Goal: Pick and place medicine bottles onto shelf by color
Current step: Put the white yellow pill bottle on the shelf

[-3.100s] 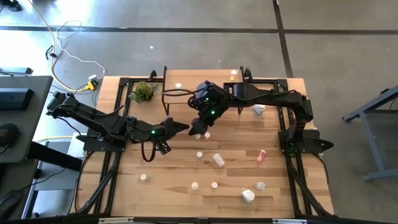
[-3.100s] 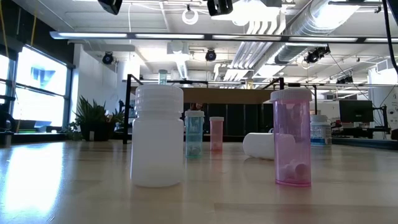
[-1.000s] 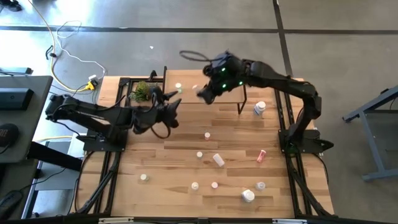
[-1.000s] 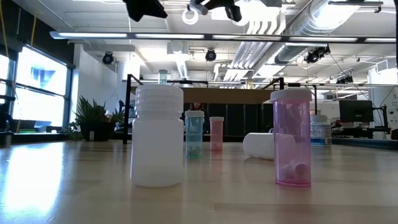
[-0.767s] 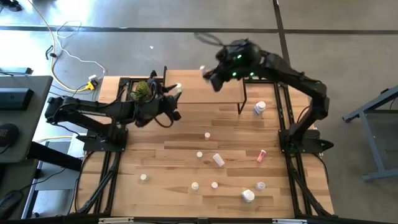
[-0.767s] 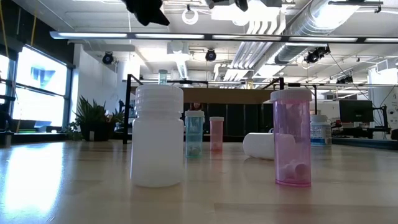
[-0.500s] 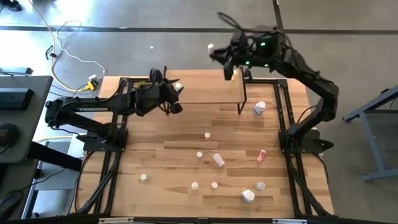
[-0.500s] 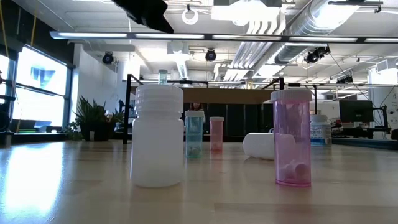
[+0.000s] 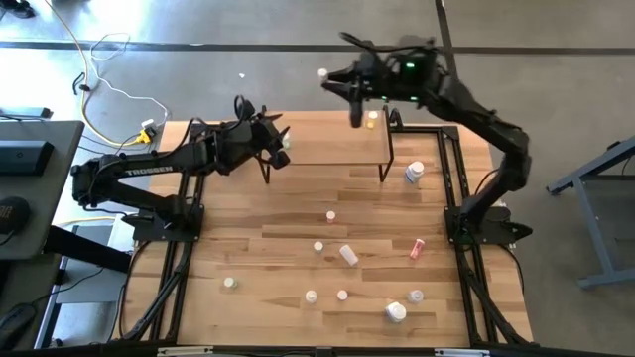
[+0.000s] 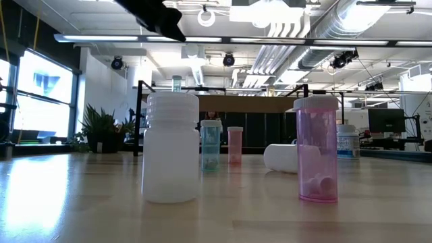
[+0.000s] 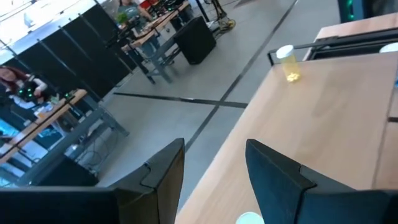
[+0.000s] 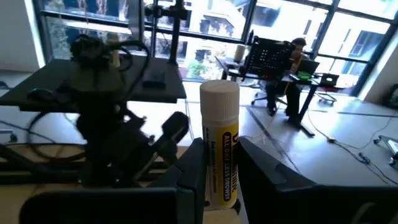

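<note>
My right gripper is raised high past the shelf's far edge and shut on a bottle with a white cap and a yellow label. My left gripper is open over the shelf's left end. A green bottle with a white cap stands on the shelf by its fingertips, and the bottle's top shows low between the fingers. I cannot tell whether they touch. A yellow bottle stands on the shelf's right part and also shows in the left wrist view. My right gripper pinches the bottle's labelled body between its two fingers. The white cap end sticks out past the fingertips. The gripper points toward the table's left side, and the bottle is lifted clear, high above the shelf.
Several small bottles are scattered on the tabletop: a white labelled one at the right, a red one lying down, a white one lying in the middle, and more near the near edge. The low view shows a white bottle and a pink bottle close up.
My right gripper has risen with the bottle and gone toward the far edge, past the shelf, turning as it went. My left gripper has gone toward the far edge, from the open tabletop to the shelf's left end by the green bottle.
</note>
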Motion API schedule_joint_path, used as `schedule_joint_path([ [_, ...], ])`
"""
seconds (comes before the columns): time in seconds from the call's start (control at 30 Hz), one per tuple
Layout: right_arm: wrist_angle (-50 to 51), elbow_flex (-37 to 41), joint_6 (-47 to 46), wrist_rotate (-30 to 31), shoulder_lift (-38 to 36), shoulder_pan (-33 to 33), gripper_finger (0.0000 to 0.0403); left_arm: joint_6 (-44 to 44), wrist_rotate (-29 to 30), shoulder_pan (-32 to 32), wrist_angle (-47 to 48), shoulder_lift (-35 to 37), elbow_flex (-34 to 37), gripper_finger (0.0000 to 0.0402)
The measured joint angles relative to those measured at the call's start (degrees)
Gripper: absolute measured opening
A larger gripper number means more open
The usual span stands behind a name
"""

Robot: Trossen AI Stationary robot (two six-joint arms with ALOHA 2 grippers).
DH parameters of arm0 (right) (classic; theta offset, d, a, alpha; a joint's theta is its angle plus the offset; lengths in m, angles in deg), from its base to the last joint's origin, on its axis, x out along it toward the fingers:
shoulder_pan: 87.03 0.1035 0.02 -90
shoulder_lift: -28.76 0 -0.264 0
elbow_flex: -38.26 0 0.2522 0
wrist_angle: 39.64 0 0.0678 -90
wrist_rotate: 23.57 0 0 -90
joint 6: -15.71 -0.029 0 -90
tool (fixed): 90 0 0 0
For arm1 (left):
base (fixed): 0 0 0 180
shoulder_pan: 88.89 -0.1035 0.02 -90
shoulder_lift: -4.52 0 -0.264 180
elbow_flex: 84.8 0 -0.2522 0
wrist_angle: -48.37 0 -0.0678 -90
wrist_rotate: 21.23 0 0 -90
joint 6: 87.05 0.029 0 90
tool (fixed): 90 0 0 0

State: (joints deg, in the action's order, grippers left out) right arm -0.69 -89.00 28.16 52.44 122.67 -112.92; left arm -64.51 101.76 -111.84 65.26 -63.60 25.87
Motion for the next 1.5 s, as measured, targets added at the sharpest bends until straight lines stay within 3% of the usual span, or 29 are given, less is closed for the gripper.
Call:
schedule_joint_path([
  [0.33, -12.01, 0.01, -4.91, -4.47, 8.05, -3.53, 0.0059, 0.13, 0.77, -3.09, 0.13, 0.00, 0.00, 0.0161],
  [0.83, -2.85, 0.01, -3.20, -4.77, 9.83, -4.61, 0.0059, 0.11, 0.19, -5.22, 0.51, 0.00, 0.00, 0.0161],
  [1.27, -0.63, 0.01, 1.09, -4.97, 2.20, -5.28, 0.0059, 0.14, 0.26, -5.24, 0.49, 0.00, 0.00, 0.0161],
  [1.5, 7.39, 3.04, 5.35, 0.77, -3.30, -5.32, 0.0059, 0.15, 0.24, -5.23, 0.49, 0.00, 0.00, 0.0161],
])
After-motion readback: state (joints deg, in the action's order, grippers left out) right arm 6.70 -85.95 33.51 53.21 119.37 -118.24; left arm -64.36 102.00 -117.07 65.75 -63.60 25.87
